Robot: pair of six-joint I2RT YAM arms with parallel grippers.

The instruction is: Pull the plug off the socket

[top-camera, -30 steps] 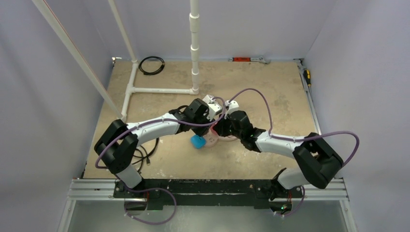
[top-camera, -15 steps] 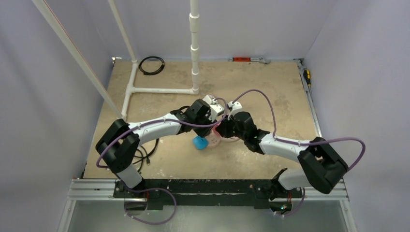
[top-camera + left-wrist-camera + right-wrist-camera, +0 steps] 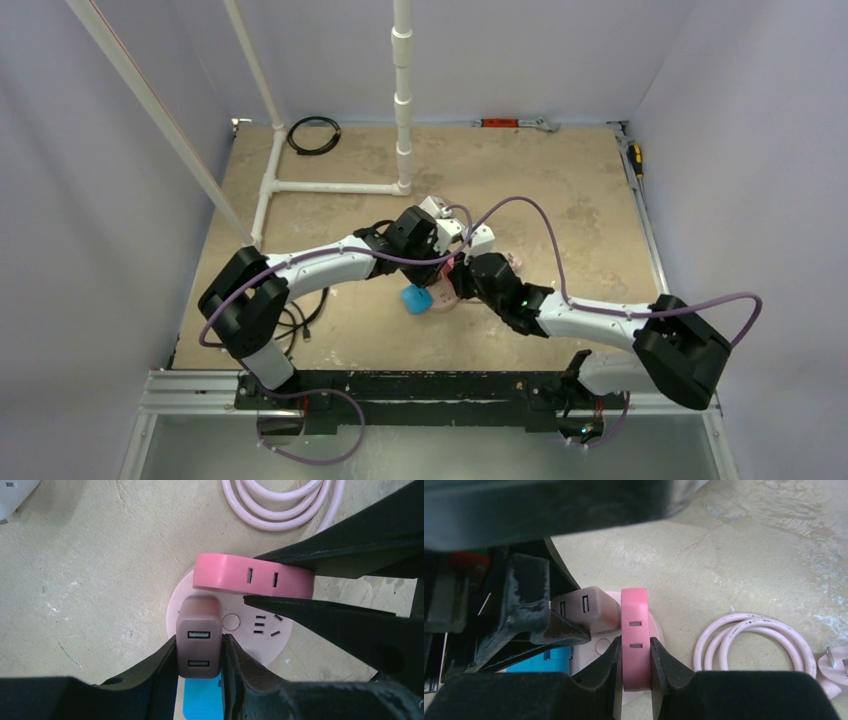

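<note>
The socket (image 3: 250,640) is a pale pink round disc lying flat on the table, with small slots on its face. It also shows in the top view (image 3: 447,298). The small square plug (image 3: 198,642), with two USB ports, stands on the disc's left part. My left gripper (image 3: 198,645) is shut on the plug's sides. A brighter pink slab (image 3: 635,640) with two slots stands on edge on the disc. My right gripper (image 3: 635,650) is shut on this slab. The plug (image 3: 585,611) sits just left of it.
The coiled pink cord (image 3: 749,647) lies right of the socket, with its pink wall plug (image 3: 835,664) at the edge. A blue block (image 3: 202,702) lies against the disc's near-left side. White pipes (image 3: 330,187) and a black cable coil (image 3: 313,135) stand further back.
My right arm has swung its wrist nearer and its elbow further right, still over the socket. My left arm has barely moved.
</note>
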